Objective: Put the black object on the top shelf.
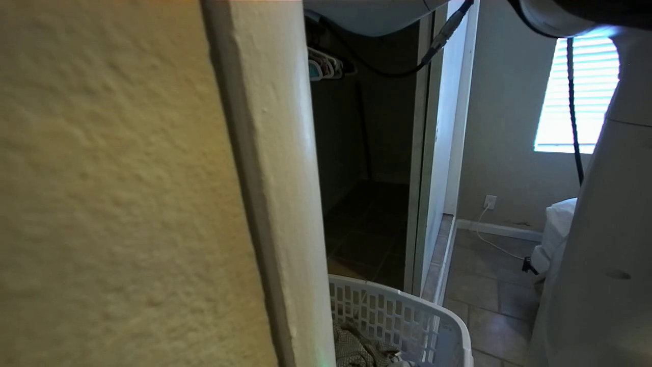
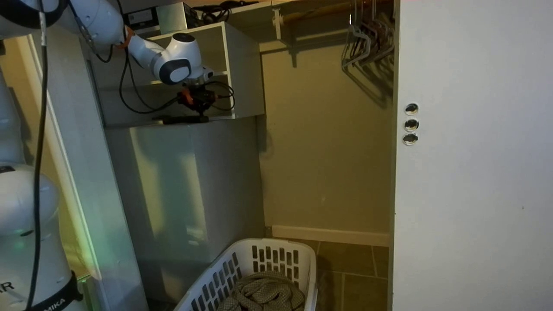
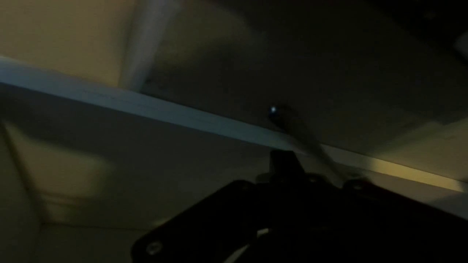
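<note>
Black elongated object (image 2: 183, 119), upper left of frame, below top of white boxy shelf unit (image 2: 244, 73) | black-and-orange gripper (image 2: 202, 116) closed, hold unclear | we judge: reached, placing left

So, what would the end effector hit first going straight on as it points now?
Likely the black object: one end shows right under the end effector in an exterior view, though depth is unclear.

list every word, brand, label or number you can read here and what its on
"MIKA", on the black band around the white robot base.
"IR", possibly cut off by the picture's left edge, on that same base.
Not readable: the pale rectangular label on the dark box beside the silvery box, too blurred.
</note>
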Controlling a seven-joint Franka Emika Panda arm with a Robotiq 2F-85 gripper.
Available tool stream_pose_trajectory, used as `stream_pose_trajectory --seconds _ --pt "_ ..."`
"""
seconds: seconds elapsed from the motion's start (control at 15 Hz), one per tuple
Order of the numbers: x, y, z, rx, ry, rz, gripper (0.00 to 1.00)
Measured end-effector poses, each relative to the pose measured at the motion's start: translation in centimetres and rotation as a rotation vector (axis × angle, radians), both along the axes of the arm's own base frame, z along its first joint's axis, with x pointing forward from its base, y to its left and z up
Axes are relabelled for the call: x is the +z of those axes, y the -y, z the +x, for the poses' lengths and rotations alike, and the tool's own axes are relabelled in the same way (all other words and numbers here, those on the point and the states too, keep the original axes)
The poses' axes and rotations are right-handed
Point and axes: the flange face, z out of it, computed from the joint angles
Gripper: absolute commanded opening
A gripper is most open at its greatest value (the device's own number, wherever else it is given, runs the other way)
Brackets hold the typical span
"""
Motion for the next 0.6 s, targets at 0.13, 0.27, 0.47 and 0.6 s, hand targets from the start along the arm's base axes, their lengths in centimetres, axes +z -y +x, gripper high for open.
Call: stream_pose_trajectory --seconds 0.13,0.27,0.47,0.6 --pt "0.0 0.5 0.2 -0.016 -0.004 -0.002 0.0" --pt "0.0 1.1 0.6 -0.034 -0.008 -0.002 0.27" --pt "0.1 1.4 0.7 -0.042 -0.009 -0.001 0.48" --pt "0.2 1.3 0.7 -0.036 -0.005 -0.005 0.62"
